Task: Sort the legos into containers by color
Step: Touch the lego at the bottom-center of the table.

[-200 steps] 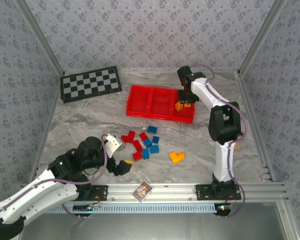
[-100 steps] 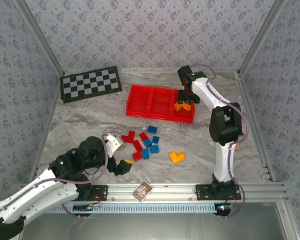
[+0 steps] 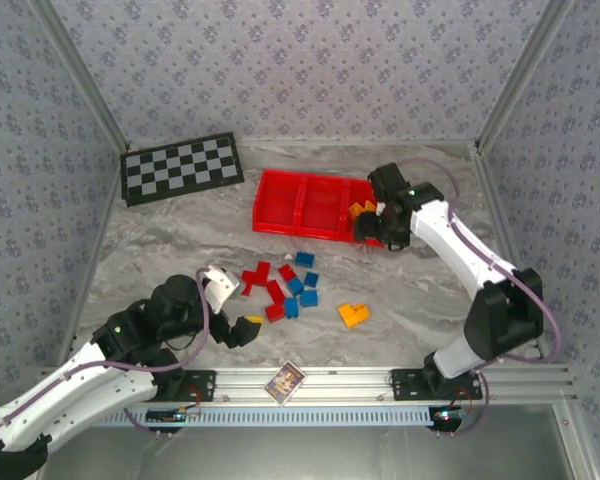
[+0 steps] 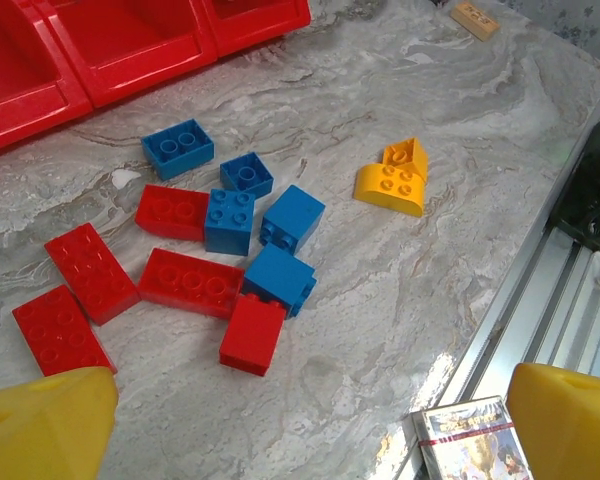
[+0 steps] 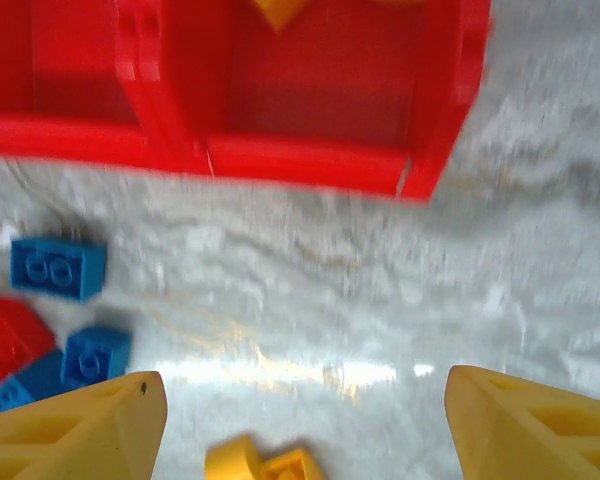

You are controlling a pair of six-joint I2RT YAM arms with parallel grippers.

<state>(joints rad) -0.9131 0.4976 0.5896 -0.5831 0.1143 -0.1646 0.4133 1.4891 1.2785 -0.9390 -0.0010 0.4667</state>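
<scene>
1. Right jaws: released. The two yellow fingertips (image 5: 75, 425) stand wide apart with nothing between them. Below them I see bare surface (image 5: 380, 300) and the near right corner of the red tray (image 5: 310, 160).
2. On the top camera, the right arm (image 3: 460, 250) reaches across to the tray, and its wrist end hangs by the near rim of the right-hand compartment (image 3: 378, 238).
3. Orange legos (image 3: 360, 210) lie inside that right-hand compartment, toward its far side. I cannot count them from here.
4. Left jaws: released and spread wide, with nothing gripped. One yellow fingertip (image 4: 40, 420) sits in each lower corner of my left wrist feed.
5. The left arm (image 3: 80, 375) lies low at the near left, with its wrist end turned toward the loose pile.
6. The pile sits on the surface between the tray and the near rail. It holds five red bricks (image 4: 191, 283) and five blue bricks (image 4: 292, 217). Several of them touch, and one blue brick (image 4: 178, 148) lies a little apart on the tray side.
7. Two orange pieces (image 4: 392, 178) touch each other, set apart to the right of the pile.
8. A small printed card (image 4: 470, 445) rests by the rail.
9. The checkerboard mat (image 3: 183, 168) lies at the far left, beside the tray.
</scene>
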